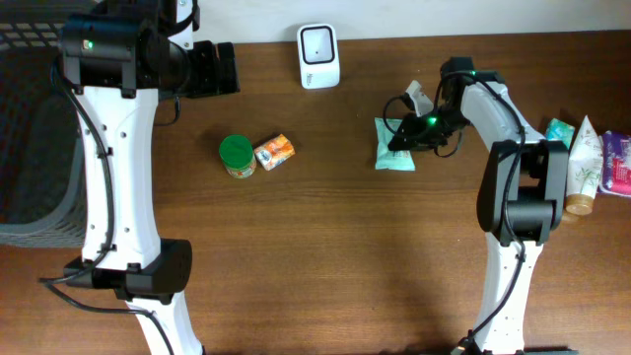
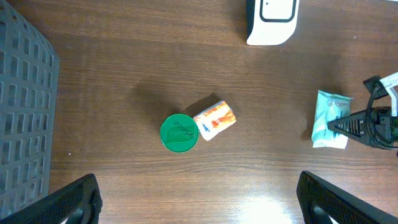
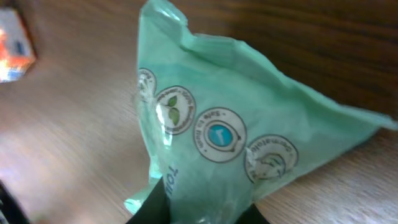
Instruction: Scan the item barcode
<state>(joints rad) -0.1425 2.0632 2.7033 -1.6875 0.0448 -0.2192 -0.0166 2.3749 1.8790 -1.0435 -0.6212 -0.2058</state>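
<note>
Barcode run: I am pinching the green pouch [image 1: 394,145] in the right gripper [image 1: 404,135], right of centre on the table [image 1: 325,256].

The jaws are clamping down on the middle of the pouch, and its printed face is hanging free before the wrist camera. I am seeing round logos there but no barcode, so I judge the pack needs turning before it goes to the white scanner [image 1: 318,56], which is standing at the far edge, left of the pouch. Whether the pouch is off the wood, I cannot tell. The left gripper [image 1: 212,67] is hanging wide open and empty at the far left beside the basket [image 1: 30,128], out of the way. The green-lidded jar [image 1: 237,155] and the orange box [image 1: 274,151] touching it are lying left of centre, presumably waiting their turn.
</note>
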